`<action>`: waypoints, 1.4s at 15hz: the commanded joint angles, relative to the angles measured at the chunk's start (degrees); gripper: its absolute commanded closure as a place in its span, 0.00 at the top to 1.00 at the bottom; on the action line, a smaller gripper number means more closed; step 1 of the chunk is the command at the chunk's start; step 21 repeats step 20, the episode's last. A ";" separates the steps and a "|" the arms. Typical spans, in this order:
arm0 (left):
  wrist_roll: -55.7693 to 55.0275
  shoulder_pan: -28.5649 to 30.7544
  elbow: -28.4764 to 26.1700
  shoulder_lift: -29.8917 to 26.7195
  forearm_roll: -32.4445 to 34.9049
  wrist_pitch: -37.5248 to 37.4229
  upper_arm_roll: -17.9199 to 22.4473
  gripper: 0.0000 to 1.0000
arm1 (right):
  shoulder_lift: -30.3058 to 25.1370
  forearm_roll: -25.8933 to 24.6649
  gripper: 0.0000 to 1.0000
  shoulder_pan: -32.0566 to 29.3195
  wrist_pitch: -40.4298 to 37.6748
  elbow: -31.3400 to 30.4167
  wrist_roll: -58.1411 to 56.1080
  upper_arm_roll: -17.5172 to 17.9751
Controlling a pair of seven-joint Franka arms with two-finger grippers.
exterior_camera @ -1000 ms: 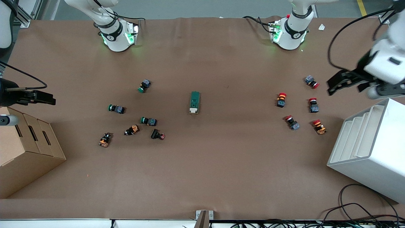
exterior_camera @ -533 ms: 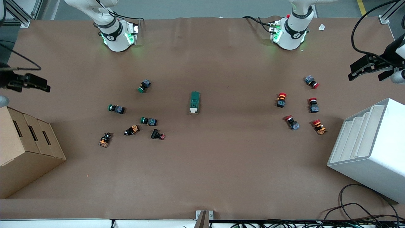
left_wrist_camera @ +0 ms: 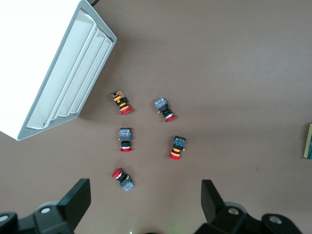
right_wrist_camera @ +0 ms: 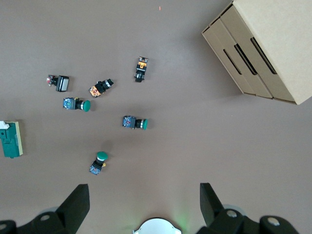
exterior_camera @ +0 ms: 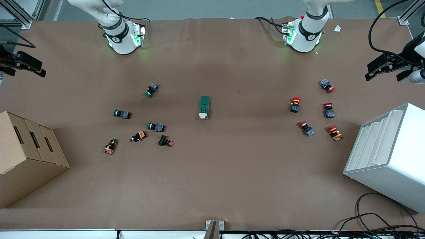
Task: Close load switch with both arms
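The load switch (exterior_camera: pixel 204 107) is a dark green block with a cream lever end. It lies alone mid-table, the lever end nearer the front camera. It shows at the edge of the left wrist view (left_wrist_camera: pixel 308 141) and of the right wrist view (right_wrist_camera: pixel 10 139). My left gripper (exterior_camera: pixel 383 68) is open and empty, high over the left arm's end of the table, over the red push buttons (left_wrist_camera: pixel 126 140). My right gripper (exterior_camera: pixel 26 64) is open and empty, high over the right arm's end of the table. Both are well away from the switch.
Several green, orange and black push buttons (exterior_camera: pixel 139 124) lie toward the right arm's end, and several red ones (exterior_camera: pixel 313 111) toward the left arm's end. A cardboard box (exterior_camera: pixel 23 156) and a white rack (exterior_camera: pixel 388 156) stand at the two ends, nearer the front camera.
Both grippers have drawn back from the table toward its ends. The right gripper kept moving toward its base's side. The left gripper has barely moved in the last half second. The switch has not moved.
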 commanded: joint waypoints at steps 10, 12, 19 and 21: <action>0.80 0.86 -0.08 -0.55 -0.22 -0.65 0.14 1.00 | -5.34 -0.34 1.00 -0.19 4.17 -5.98 0.32 0.54; 0.80 1.13 -0.08 -0.55 -0.22 -0.65 0.14 1.00 | -5.34 -0.16 1.00 -0.19 4.17 -5.98 0.32 0.54; 0.80 1.22 -0.08 -0.55 -0.22 -0.83 0.67 1.00 | -5.34 0.45 1.00 -0.37 3.38 -5.98 -2.39 0.37; 0.80 1.22 -0.08 -0.55 -0.22 -0.83 0.67 1.00 | -5.34 0.54 1.00 -0.37 3.38 -5.98 -2.49 0.28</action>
